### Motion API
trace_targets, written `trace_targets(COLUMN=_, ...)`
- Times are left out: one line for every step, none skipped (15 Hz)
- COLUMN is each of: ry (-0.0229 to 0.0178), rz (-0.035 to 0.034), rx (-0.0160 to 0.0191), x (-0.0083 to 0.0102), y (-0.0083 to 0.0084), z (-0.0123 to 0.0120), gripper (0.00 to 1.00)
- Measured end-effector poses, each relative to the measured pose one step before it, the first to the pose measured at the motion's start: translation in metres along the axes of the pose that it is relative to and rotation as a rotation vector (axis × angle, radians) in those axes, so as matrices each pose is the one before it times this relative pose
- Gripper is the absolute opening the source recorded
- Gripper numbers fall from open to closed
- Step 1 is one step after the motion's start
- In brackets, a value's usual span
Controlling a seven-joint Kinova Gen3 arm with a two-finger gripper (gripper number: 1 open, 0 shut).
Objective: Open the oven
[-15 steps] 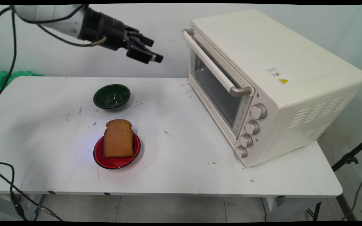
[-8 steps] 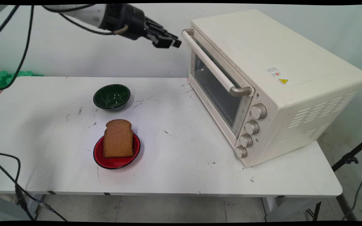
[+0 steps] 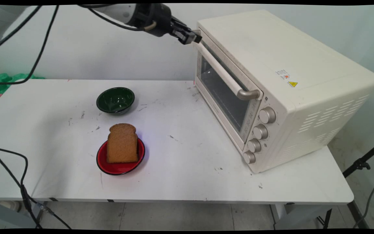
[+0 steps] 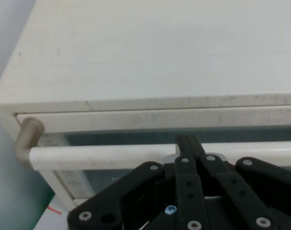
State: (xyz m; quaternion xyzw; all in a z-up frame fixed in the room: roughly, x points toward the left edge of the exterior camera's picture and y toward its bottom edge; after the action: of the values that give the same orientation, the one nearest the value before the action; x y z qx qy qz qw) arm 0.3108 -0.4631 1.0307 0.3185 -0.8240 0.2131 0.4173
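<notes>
I see the main view evenly and brightly lit, with soft shadows under the green bowl [image 3: 115,99] and beside the red plate [image 3: 120,162]. The oven [image 3: 284,87] shows no strong glare. The hand view is a little soft, perhaps out of focus.

High at the wall, the gripper [image 3: 192,36] meets the far end of the handle [image 3: 221,70] on the closed oven [image 3: 304,78], while a green bowl [image 3: 115,100] and bread [image 3: 122,143] on a red plate [image 3: 117,168] sit on the table [image 3: 180,182].
</notes>
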Motion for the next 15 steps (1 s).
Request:
trace_targets(ry=-0.00246, rz=0.00045, rx=0.00184, x=0.00141, y=0.00035, z=0.00343, gripper=0.0)
trace_targets(ry=-0.00359, rz=0.00145, rx=0.00249, x=0.00209, y=0.00043, z=0.00537, gripper=0.0)
trace_targets(ry=-0.00224, rz=0.00118, rx=0.00175, x=0.00132, y=0.0003, z=0.00328, gripper=0.0)
trace_targets(ry=-0.00359, rz=0.00273, rx=0.00213, x=0.00241, y=0.00051, z=0.00602, gripper=0.0)
trace_targets(ry=-0.00315, rz=0.00276, rx=0.0013, x=0.00213, y=0.00055, z=0.00514, gripper=0.0)
trace_targets(ry=-0.00226, rz=0.0014, rx=0.00085, x=0.0013, y=0.00033, z=0.00326, gripper=0.0)
trace_targets(ry=-0.00352, rz=0.00202, rx=0.00136, x=0.00176, y=0.00038, z=0.00467, gripper=0.0)
trace_targets(ry=-0.00455, rz=0.00226, rx=0.00163, x=0.00175, y=0.00037, z=0.00517, gripper=0.0)
trace_targets(ry=-0.0044, rz=0.002, rx=0.00154, x=0.00112, y=0.00021, z=0.00415, gripper=0.0)
trace_targets(ry=-0.00547, rz=0.00195, rx=0.00155, x=0.001, y=0.00015, z=0.00472, gripper=0.0)
trace_targets(ry=-0.00351, rz=0.00121, rx=0.00133, x=0.00028, y=0.00001, z=0.0024, gripper=0.0)
trace_targets(ry=-0.00562, rz=0.00121, rx=0.00189, x=0.00007, y=-0.00007, z=0.00338, gripper=0.0)
trace_targets(ry=-0.00408, rz=0.00067, rx=0.00113, x=-0.00015, y=0.0, z=0.00215, gripper=0.0)
trace_targets(ry=-0.00574, rz=0.00078, rx=0.00177, x=-0.00033, y=-0.00002, z=0.00289, gripper=0.0)
trace_targets(ry=-0.00708, rz=0.00105, rx=0.00116, x=-0.00049, y=0.00021, z=0.00331, gripper=0.0)
